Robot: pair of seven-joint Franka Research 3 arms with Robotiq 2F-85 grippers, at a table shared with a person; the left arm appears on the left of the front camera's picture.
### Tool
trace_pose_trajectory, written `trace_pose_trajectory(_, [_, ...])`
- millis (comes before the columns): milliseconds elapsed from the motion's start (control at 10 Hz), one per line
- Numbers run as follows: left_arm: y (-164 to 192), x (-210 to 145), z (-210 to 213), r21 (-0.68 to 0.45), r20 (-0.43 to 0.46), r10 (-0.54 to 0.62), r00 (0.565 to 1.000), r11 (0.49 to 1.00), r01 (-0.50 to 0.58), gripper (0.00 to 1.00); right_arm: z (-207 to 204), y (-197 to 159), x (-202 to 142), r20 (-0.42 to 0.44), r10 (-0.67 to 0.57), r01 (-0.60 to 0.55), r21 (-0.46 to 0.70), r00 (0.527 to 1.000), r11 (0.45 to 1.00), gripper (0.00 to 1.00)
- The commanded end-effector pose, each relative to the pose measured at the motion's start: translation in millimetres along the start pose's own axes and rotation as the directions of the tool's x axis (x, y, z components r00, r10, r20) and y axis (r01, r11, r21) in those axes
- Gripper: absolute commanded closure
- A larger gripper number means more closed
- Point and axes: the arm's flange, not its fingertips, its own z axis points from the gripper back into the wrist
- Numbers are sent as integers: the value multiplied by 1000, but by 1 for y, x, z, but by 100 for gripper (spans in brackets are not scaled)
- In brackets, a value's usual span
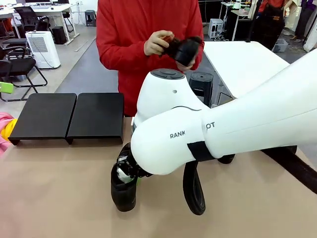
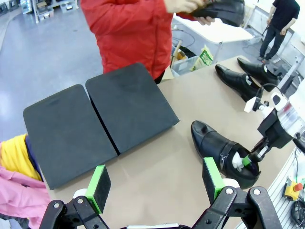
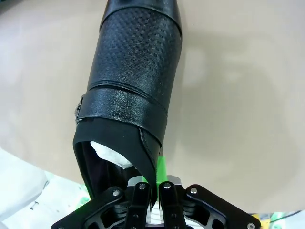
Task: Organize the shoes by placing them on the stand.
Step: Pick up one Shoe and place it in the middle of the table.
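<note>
One glossy black shoe (image 1: 124, 192) (image 2: 214, 142) (image 3: 138, 71) lies on the tan table in front of the stand. My right gripper (image 1: 130, 169) (image 2: 246, 160) (image 3: 155, 185) is shut on the rim of its opening, near the heel. The black stand (image 1: 69, 116) (image 2: 102, 114), two flat panels side by side, stands bare at the far left. My left gripper (image 2: 155, 183) hangs open above the table, short of the stand, with nothing between its green pads. Two more shoes (image 2: 238, 81) lie at the table's far right. The person in red holds another shoe (image 1: 185, 49) (image 2: 224, 9) in both hands.
My right arm's white body (image 1: 223, 124) blocks much of the front view. A black cable loop (image 1: 193, 188) hangs under it. Pink and yellow cloth (image 1: 5, 130) (image 2: 14, 181) lies left of the stand. Bare table (image 2: 157, 162) spreads between the stand and the held shoe.
</note>
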Motion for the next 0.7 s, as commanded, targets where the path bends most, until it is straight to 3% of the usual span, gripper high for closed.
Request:
trace_pose_trajectory(0, [0,0,1,-4,3,-3,1000,1000,3,0,-6,13,-1,49,34,-35,10,998,999,100])
trace_pose_trajectory(300, [0,0,1,-4,3,-3,1000,1000,3,0,-15,12,-4,32,38,-38,-13,999,999,97])
trace_pose_trajectory(600, [0,0,1,-4,3,-3,1000,1000,3,0,-21,13,-11,-22,12,-12,-21,1000,1000,45])
